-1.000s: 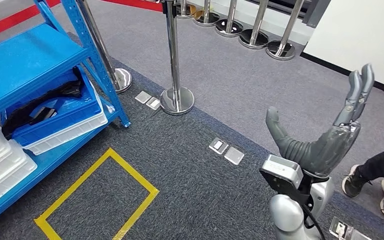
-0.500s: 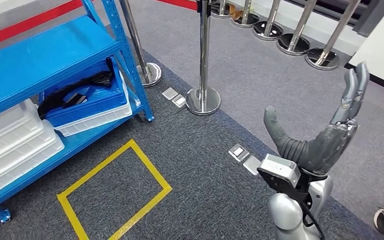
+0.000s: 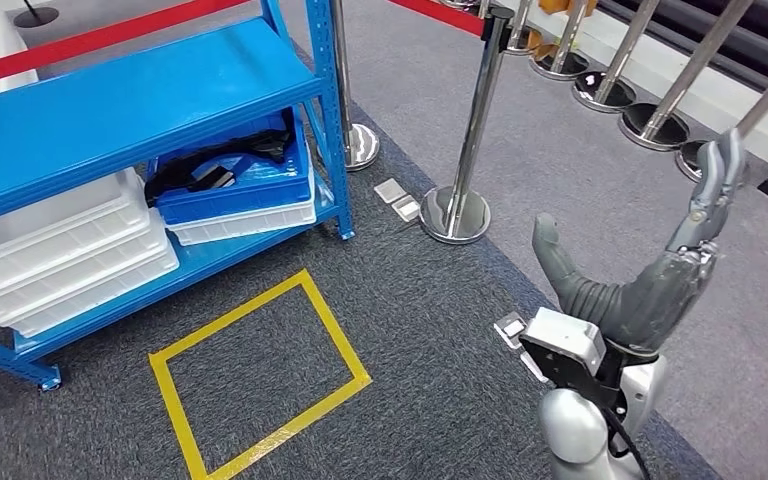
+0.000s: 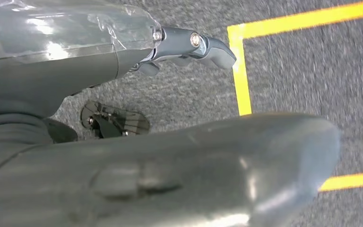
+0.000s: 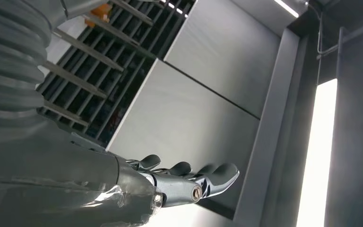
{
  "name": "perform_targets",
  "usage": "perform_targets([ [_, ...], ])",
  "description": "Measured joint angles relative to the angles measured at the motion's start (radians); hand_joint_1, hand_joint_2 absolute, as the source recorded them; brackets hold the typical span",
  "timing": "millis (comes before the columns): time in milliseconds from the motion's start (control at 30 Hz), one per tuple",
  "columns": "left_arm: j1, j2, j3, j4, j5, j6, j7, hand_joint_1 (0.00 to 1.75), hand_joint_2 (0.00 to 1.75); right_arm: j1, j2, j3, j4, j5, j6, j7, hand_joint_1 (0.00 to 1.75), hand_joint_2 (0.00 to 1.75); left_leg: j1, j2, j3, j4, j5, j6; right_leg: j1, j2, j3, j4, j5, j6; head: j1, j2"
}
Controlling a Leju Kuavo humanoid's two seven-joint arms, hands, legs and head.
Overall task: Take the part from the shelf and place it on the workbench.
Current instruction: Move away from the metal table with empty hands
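From the head view, your right hand (image 3: pixel 650 270) is raised, fingers straight and spread, holding nothing. The part (image 3: pixel 222 163) lies in the blue bin (image 3: pixel 260 190) on the shelf (image 3: pixel 140 100) — square up on the yellow floor square (image 3: pixel 260 385) before reaching. At the left wrist, your left hand (image 4: pixel 170 156) hangs empty over carpet, fingers loosely apart. At the right wrist, fingers extended — nothing between them.

Blue shelf (image 3: pixel 140 110), yellow floor tape (image 3: pixel 260 385)
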Motion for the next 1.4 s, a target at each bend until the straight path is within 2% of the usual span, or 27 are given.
perform_targets([
  [33, 0.000, 0.000, -0.001, 0.000, 0.000, 0.000, 0.000, 0.00, 0.00, 0.001, 0.000, 0.000, 0.000, 0.000, 0.000, 0.001, 0.00, 1.75, 0.000, -0.013, 0.000, 0.002, -0.001, -0.001, -0.001, 0.001, -0.008, -0.002, 0.018, 0.001, 0.001, 0.000],
  [100, 0.000, 0.000, -0.002, 0.000, 0.000, 0.000, 0.000, 0.00, 0.00, 0.000, -0.001, 0.000, 0.000, 0.002, 0.000, 0.003, 0.00, 1.75, 0.003, -0.040, 0.000, 0.011, -0.007, -0.006, -0.005, 0.014, 0.024, -0.103, 0.093, 0.003, 0.002, 0.000],
  [167, -0.001, 0.000, -0.002, 0.000, -0.001, 0.000, 0.000, 0.00, 0.00, 0.001, -0.001, 0.000, -0.001, 0.004, 0.000, 0.006, 0.00, 1.75, 0.005, -0.064, -0.007, 0.027, -0.016, -0.018, -0.011, 0.056, 0.064, -0.206, 0.137, 0.003, 0.003, 0.000],
  [233, -0.002, 0.000, -0.002, 0.000, -0.001, 0.000, 0.000, 0.00, 0.00, 0.002, -0.002, -0.001, -0.002, 0.007, -0.001, 0.009, 0.00, 1.75, 0.007, -0.083, -0.018, 0.036, -0.019, -0.028, -0.010, 0.079, 0.073, -0.229, 0.133, -0.004, 0.003, 0.000],
  [300, 0.000, 0.000, -0.002, 0.000, -0.001, 0.000, 0.000, 0.00, 0.00, 0.002, -0.003, -0.002, -0.003, 0.009, -0.001, 0.010, 0.00, 1.75, 0.010, -0.092, -0.021, 0.039, -0.021, -0.038, -0.008, 0.059, 0.077, -0.233, 0.133, -0.016, 0.003, 0.000],
  [367, -0.001, 0.001, -0.003, 0.000, -0.001, 0.001, 0.000, 0.00, 0.00, 0.001, -0.003, -0.002, -0.003, 0.010, 0.000, 0.011, 0.00, 1.75, 0.008, -0.053, -0.038, 0.080, -0.045, -0.050, -0.011, 0.033, 0.085, -0.239, 0.133, -0.027, -0.003, 0.000],
  [433, -0.003, 0.001, -0.003, 0.000, 0.000, 0.001, 0.000, 0.00, 0.00, 0.002, -0.004, -0.003, -0.004, 0.010, 0.000, 0.012, 0.00, 1.75, 0.008, 0.001, -0.091, 0.189, -0.096, -0.061, -0.009, 0.007, 0.090, -0.241, 0.129, -0.034, -0.010, 0.000],
  [500, -0.002, 0.001, -0.003, 0.000, 0.000, 0.001, 0.000, 0.00, 0.00, 0.004, -0.004, -0.003, -0.004, 0.010, 0.000, 0.013, 0.00, 1.75, 0.012, 0.018, -0.150, 0.294, -0.126, -0.065, -0.007, -0.021, 0.095, -0.241, 0.123, -0.036, -0.011, 0.000],
  [533, -0.001, 0.001, -0.003, 0.000, 0.000, 0.001, 0.000, 0.00, 0.00, 0.004, -0.004, -0.003, -0.004, 0.009, 0.000, 0.013, 0.00, 1.75, 0.014, 0.020, -0.158, 0.304, -0.118, -0.065, -0.006, -0.034, 0.098, -0.241, 0.120, -0.036, -0.012, 0.000],
  [567, 0.000, 0.001, -0.003, 0.000, 0.001, 0.001, 0.000, 0.00, 0.00, 0.004, -0.004, -0.003, -0.004, 0.009, 0.000, 0.013, 0.00, 1.75, 0.014, 0.023, -0.147, 0.275, -0.092, -0.062, -0.006, -0.046, 0.102, -0.241, 0.116, -0.035, -0.012, 0.000],
  [600, 0.000, 0.001, -0.003, 0.000, 0.001, 0.001, 0.000, 0.00, 0.00, 0.004, -0.004, -0.003, -0.004, 0.009, 0.000, 0.013, 0.00, 1.75, 0.012, 0.032, -0.117, 0.213, -0.055, -0.057, -0.006, -0.057, 0.108, -0.241, 0.112, -0.033, -0.012, 0.000],
  [667, -0.001, 0.001, -0.003, 0.000, 0.001, 0.002, 0.000, 0.00, 0.00, 0.003, -0.004, -0.003, -0.004, 0.009, 0.000, 0.013, 0.00, 1.75, 0.001, 0.072, -0.058, 0.089, -0.007, -0.043, -0.004, -0.075, 0.120, -0.242, 0.103, -0.027, -0.012, 0.000],
  [733, -0.001, 0.001, -0.003, 0.000, 0.001, 0.002, 0.000, 0.00, 0.00, 0.002, -0.004, -0.003, -0.004, 0.009, 0.000, 0.013, 0.00, 1.75, -0.010, 0.093, -0.039, 0.043, -0.002, -0.033, -0.002, -0.092, 0.128, -0.246, 0.097, -0.020, -0.012, 0.000],
  [800, 0.000, 0.001, -0.003, 0.000, 0.002, 0.003, 0.000, 0.00, 0.00, 0.001, -0.004, -0.003, -0.004, 0.009, 0.000, 0.013, 0.00, 1.75, -0.009, 0.073, -0.036, 0.033, -0.001, -0.025, 0.000, -0.104, 0.138, -0.253, 0.092, -0.012, -0.012, 0.000],
  [833, 0.001, 0.001, -0.003, 0.000, 0.002, 0.004, 0.000, 0.00, 0.00, 0.000, -0.005, -0.003, -0.004, 0.009, 0.000, 0.013, 0.00, 1.75, -0.005, 0.063, -0.030, 0.024, 0.001, -0.020, -0.001, -0.094, 0.142, -0.249, 0.086, -0.008, -0.012, 0.000],
  [900, -0.001, 0.001, -0.003, 0.000, 0.002, 0.006, 0.000, 0.00, 0.00, -0.002, -0.006, -0.003, -0.003, 0.008, 0.000, 0.013, 0.00, 1.75, 0.004, 0.044, -0.015, 0.007, 0.006, -0.008, -0.002, -0.047, 0.119, -0.188, 0.048, -0.003, -0.009, 0.000],
  [933, -0.002, 0.001, -0.003, 0.000, 0.002, 0.006, 0.000, 0.00, 0.00, -0.002, -0.007, -0.003, -0.003, 0.007, 0.000, 0.014, 0.00, 1.75, 0.004, 0.034, -0.013, 0.005, 0.006, -0.004, -0.003, -0.021, 0.088, -0.127, 0.020, -0.002, -0.006, 0.000],
  [967, -0.003, 0.001, -0.003, 0.000, 0.003, 0.007, 0.000, 0.00, 0.00, -0.001, -0.008, -0.003, -0.003, 0.006, 0.000, 0.014, 0.00, 1.75, 0.003, 0.023, -0.012, 0.005, 0.006, -0.001, -0.003, -0.007, 0.050, -0.060, -0.006, -0.001, -0.005, 0.000],
  [1000, -0.003, 0.000, -0.003, 0.000, 0.004, 0.007, 0.000, 0.00, 0.00, 0.000, -0.008, -0.003, -0.003, 0.005, 0.000, 0.015, 0.00, 1.75, 0.003, 0.010, -0.011, 0.006, 0.004, 0.001, -0.003, -0.001, 0.015, -0.007, -0.019, 0.000, -0.002, 0.000],
  [1033, -0.002, 0.000, -0.003, 0.000, 0.004, 0.008, 0.000, 0.00, 0.00, 0.001, -0.009, -0.003, -0.003, 0.005, 0.000, 0.016, 0.00, 1.75, 0.003, -0.003, -0.010, 0.006, 0.003, 0.001, -0.003, 0.001, -0.005, 0.015, -0.012, 0.001, -0.002, 0.000],
  [1067, -0.002, 0.000, -0.003, 0.000, 0.005, 0.008, 0.000, 0.00, 0.00, 0.001, -0.010, -0.003, -0.003, 0.004, 0.000, 0.016, 0.00, 1.75, 0.003, -0.017, -0.009, 0.008, 0.001, 0.000, -0.004, 0.004, -0.006, -0.004, 0.018, 0.002, -0.001, 0.000],
  [1100, -0.002, 0.000, -0.003, 0.000, 0.006, 0.009, 0.000, 0.00, 0.00, 0.001, -0.010, -0.003, -0.003, 0.004, 0.000, 0.016, 0.00, 1.75, 0.004, -0.031, -0.006, 0.011, -0.002, -0.003, -0.005, 0.010, 0.010, -0.057, 0.061, 0.001, 0.000, 0.000],
  [1167, -0.003, 0.000, -0.003, 0.000, 0.008, 0.009, 0.000, 0.00, 0.00, 0.000, -0.010, -0.003, -0.003, 0.003, 0.000, 0.016, 0.00, 1.75, 0.005, -0.058, -0.007, 0.023, -0.011, -0.012, -0.011, 0.049, 0.056, -0.182, 0.126, -0.001, 0.002, 0.000],
  [1233, -0.003, 0.000, -0.003, 0.000, 0.010, 0.010, 0.000, 0.00, 0.00, 0.000, -0.010, -0.003, -0.003, 0.002, 0.000, 0.016, 0.00, 1.75, 0.008, -0.078, -0.016, 0.032, -0.015, -0.024, -0.012, 0.078, 0.075, -0.232, 0.135, -0.005, 0.002, 0.000],
  [1300, -0.002, 0.001, -0.003, 0.000, 0.010, 0.010, 0.000, 0.00, 0.00, -0.001, -0.011, -0.003, -0.003, 0.002, 0.000, 0.016, 0.00, 1.75, 0.011, -0.094, -0.021, 0.032, -0.015, -0.036, -0.009, 0.066, 0.076, -0.236, 0.134, -0.014, 0.002, 0.000],
  [1333, -0.001, 0.001, -0.003, 0.000, 0.011, 0.011, 0.000, 0.00, 0.00, -0.002, -0.011, -0.003, -0.003, 0.002, 0.000, 0.016, 0.00, 1.75, 0.010, -0.084, -0.022, 0.038, -0.019, -0.042, -0.009, 0.055, 0.080, -0.240, 0.134, -0.019, 0.001, 0.000],
  [1400, -0.003, 0.002, -0.003, 0.000, 0.012, 0.011, -0.001, 0.00, 0.00, -0.003, -0.012, -0.003, -0.003, 0.001, 0.000, 0.017, 0.00, 0.87, 0.008, -0.035, -0.044, 0.091, -0.049, -0.055, -0.013, 0.031, 0.089, -0.246, 0.134, -0.028, -0.006, 0.000],
])
